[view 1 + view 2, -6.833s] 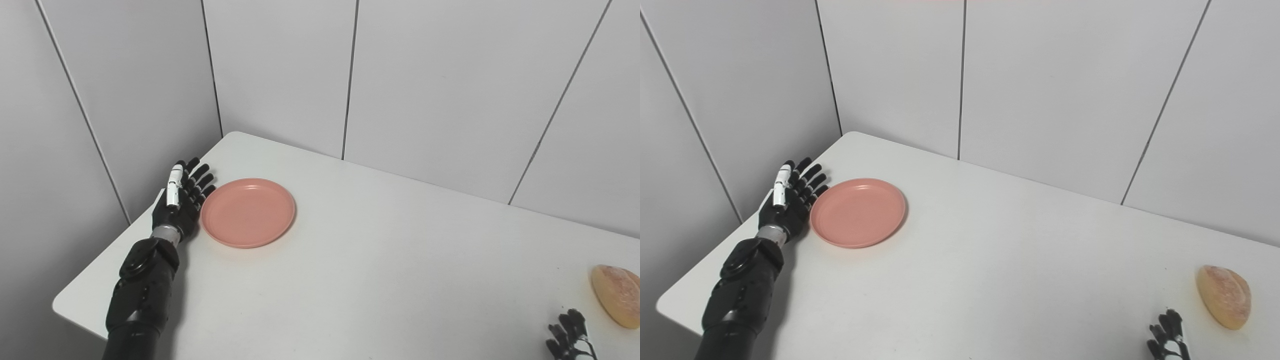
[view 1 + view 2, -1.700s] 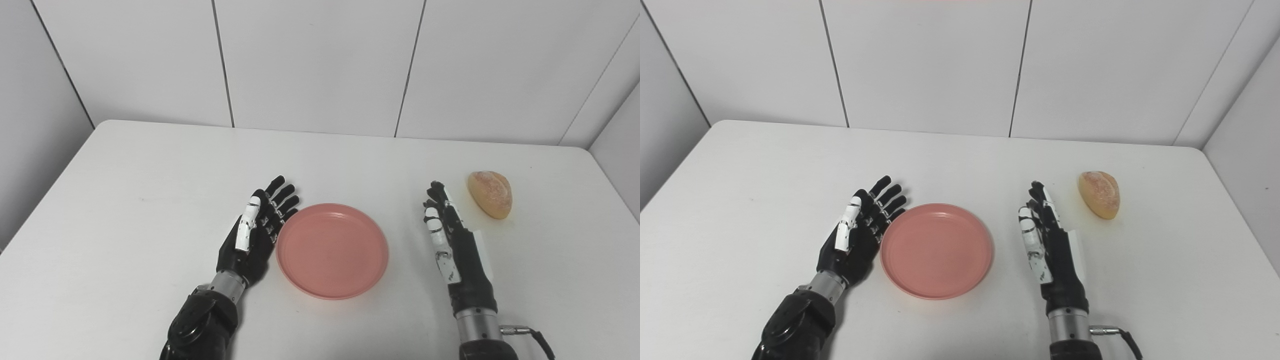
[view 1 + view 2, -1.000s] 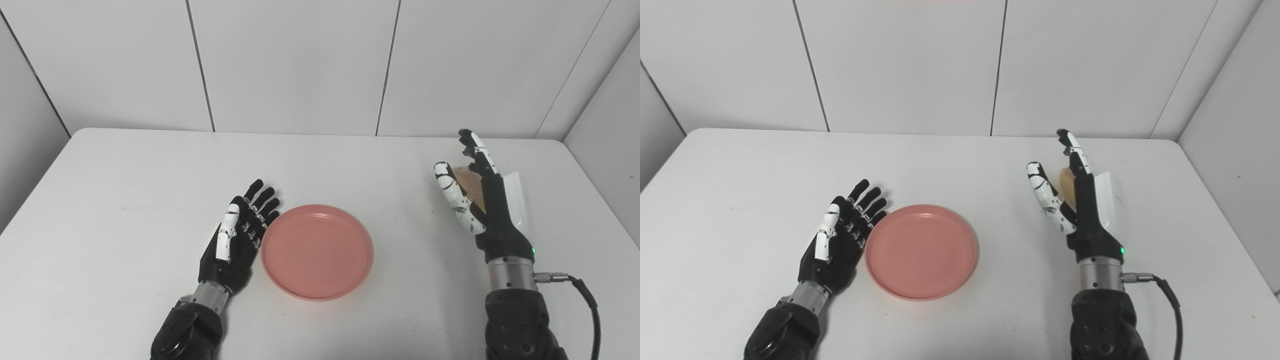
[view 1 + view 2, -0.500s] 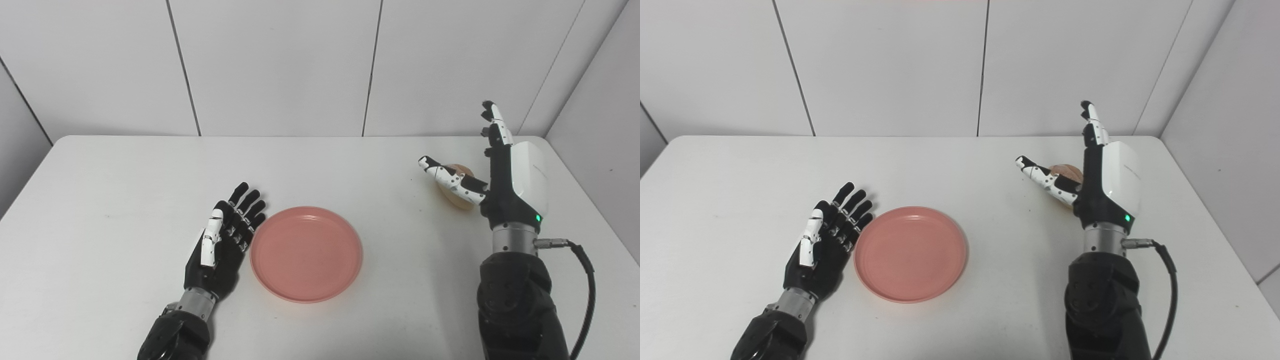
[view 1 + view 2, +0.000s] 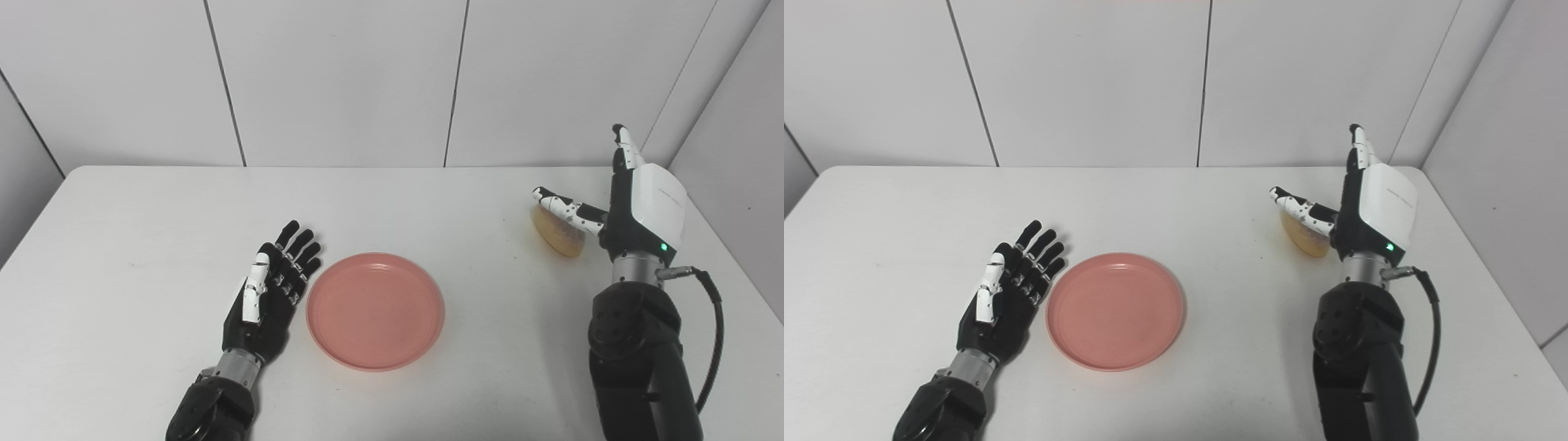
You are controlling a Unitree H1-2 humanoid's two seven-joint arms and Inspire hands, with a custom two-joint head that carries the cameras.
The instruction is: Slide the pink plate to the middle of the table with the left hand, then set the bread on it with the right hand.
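**Plate's in place, bread not on it yet**

So the white table point(image 5: 122, 245) is mostly bare, with plain white wall panels point(image 5: 343, 79) behind it. The pink plate point(image 5: 375, 310) sits roughly mid-table, so I'd call the slide part done. The left hand point(image 5: 269, 291) lies flat just beside the plate's left rim, fingers spread, holding nothing. What's left is the bread point(image 5: 556, 231), which is over on the far right, well apart from the plate. The right hand point(image 5: 625, 202) is raised right at it, wide open with the thumb reaching over the loaf, not gripping it yet as far as I can tell. Nothing lies between bread and plate, so the path looks clear.
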